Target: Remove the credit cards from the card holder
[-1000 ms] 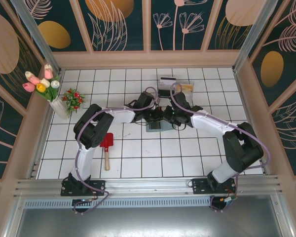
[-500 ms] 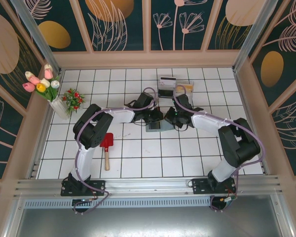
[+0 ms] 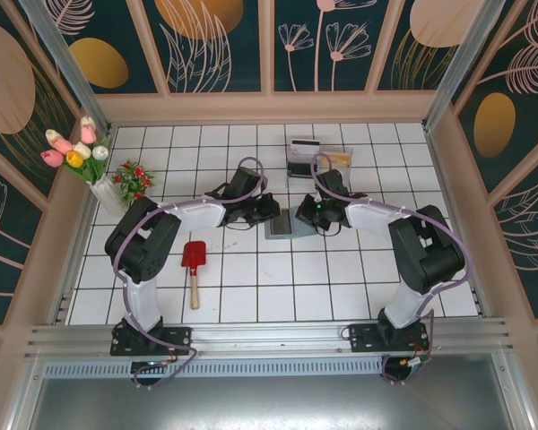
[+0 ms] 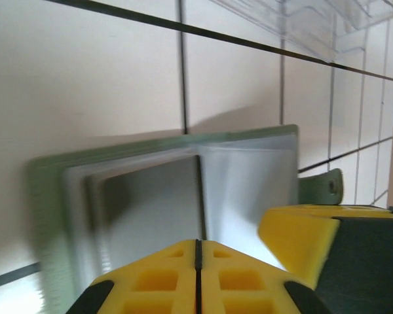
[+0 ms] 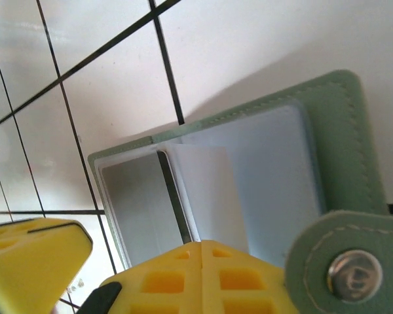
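Change vs a second ago: only left arm backed off card holder (image 3: 283, 227). Left gripper (image 3: 269, 211) now just beside its left edge, right gripper (image 3: 305, 215) at its right edge. Both finger pairs pressed together, pinching nothing. Holder lies open mid-table. Striped card (image 3: 303, 147) and tan-gold card (image 3: 339, 159) sit near table's far edge, apart from holder. Left pocket still holds a dark grey card, though blurred. Task not done yet.

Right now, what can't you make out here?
- Top view: wallet tiny, left gripper and right gripper crowd its sides; pockets unreadable.
- Left wrist view: blurred; yellow fingers cover the wallet's near edge.
- Right wrist view: fingers and snap tab cover its lower part; contents partly unclear.
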### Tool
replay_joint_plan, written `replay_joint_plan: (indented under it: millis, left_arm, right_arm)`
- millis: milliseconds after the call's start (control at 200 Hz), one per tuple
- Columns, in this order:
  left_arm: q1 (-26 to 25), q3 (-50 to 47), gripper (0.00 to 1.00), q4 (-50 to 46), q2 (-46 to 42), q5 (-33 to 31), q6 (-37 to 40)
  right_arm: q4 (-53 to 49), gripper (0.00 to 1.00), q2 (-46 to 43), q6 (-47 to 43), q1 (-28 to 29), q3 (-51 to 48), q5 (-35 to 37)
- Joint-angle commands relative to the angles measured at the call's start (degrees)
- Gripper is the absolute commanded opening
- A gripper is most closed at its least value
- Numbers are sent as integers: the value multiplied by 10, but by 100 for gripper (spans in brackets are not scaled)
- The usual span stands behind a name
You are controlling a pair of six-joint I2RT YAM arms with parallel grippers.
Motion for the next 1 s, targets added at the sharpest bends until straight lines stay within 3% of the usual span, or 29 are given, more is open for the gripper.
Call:
replay_joint_plan:
  millis: [0, 360, 996]
  left_arm:
    - [3, -12, 10, -14, -15, -10, 1]
    - [3, -5, 9, -50, -2, -41, 24]
    - [3, 8, 5, -70, 29, -29, 44]
  right_arm:
    - [-19, 11, 20, -57, 0, 29, -21]
    - [-59, 20, 42, -206, -7, 67, -64]
    - [-54, 19, 98, -251, -24, 80, -116]
